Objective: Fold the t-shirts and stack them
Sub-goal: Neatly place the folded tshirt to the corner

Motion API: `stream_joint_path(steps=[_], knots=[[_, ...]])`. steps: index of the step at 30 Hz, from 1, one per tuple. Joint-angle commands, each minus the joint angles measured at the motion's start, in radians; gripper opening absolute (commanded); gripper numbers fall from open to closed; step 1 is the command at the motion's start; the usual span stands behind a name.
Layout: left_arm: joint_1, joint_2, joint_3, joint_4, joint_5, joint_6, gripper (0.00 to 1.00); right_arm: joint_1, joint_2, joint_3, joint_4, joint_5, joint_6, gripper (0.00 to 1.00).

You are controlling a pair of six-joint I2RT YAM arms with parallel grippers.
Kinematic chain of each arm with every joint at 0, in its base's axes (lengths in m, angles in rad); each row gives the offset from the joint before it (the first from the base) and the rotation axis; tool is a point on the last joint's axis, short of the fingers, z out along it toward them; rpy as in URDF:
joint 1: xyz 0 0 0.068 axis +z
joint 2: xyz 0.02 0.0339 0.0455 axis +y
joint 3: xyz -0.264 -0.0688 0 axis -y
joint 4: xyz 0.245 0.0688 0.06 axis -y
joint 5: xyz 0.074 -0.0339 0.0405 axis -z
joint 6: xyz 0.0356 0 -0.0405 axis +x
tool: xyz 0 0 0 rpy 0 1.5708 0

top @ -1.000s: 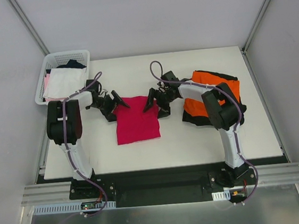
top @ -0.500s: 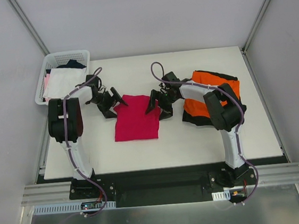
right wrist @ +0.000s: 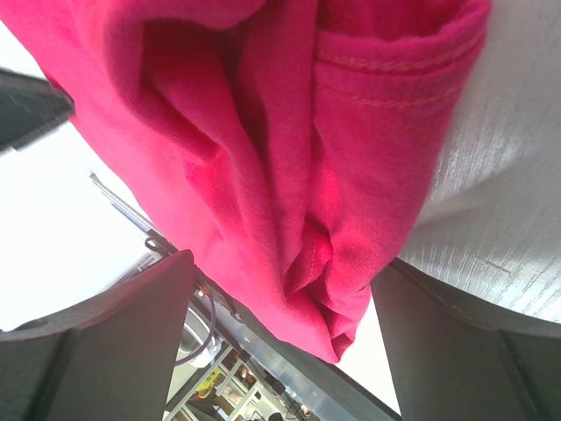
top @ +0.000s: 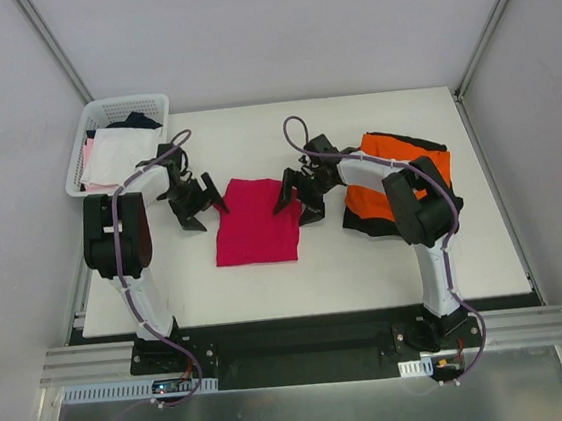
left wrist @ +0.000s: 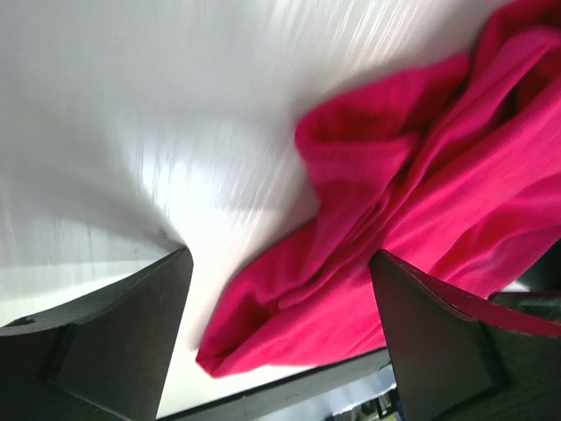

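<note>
Magenta t-shirt [top: 255, 223] is judged folded. L gripper [top: 197, 194] & R gripper [top: 295, 197] are spread wide, nothing held. Next: shirt to be gripped, prob. stacked on orange shirt [top: 398, 173].

The white tabletop [top: 253, 138] fills the middle of the top view. A magenta shirt [top: 256, 235] lies folded into a rough square just left of centre, directly on the bare surface (its far edge looks bunched in the wrist views). At the right a black shirt [top: 361, 224] lies on the tabletop with an orange shirt [top: 395, 146] over it. A basket [top: 127, 100] sits at the upper-left corner, reaching past the edge; whether it rests on the surface is unclear.
</note>
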Motion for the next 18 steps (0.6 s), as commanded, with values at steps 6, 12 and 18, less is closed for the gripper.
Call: stream_joint_path(steps=[6,12,18], knots=[[-0.032,-0.141,-0.183,0.084,0.072,0.016,0.84,0.007,0.010,0.034,-0.019,0.011,-0.003,0.84],[-0.041,-0.186,-0.153,0.101,0.106,0.015,0.84,0.008,0.019,0.045,-0.019,0.010,0.001,0.83],[-0.041,-0.149,-0.174,0.127,0.120,0.016,0.84,0.008,0.016,0.046,-0.019,0.013,0.004,0.83]])
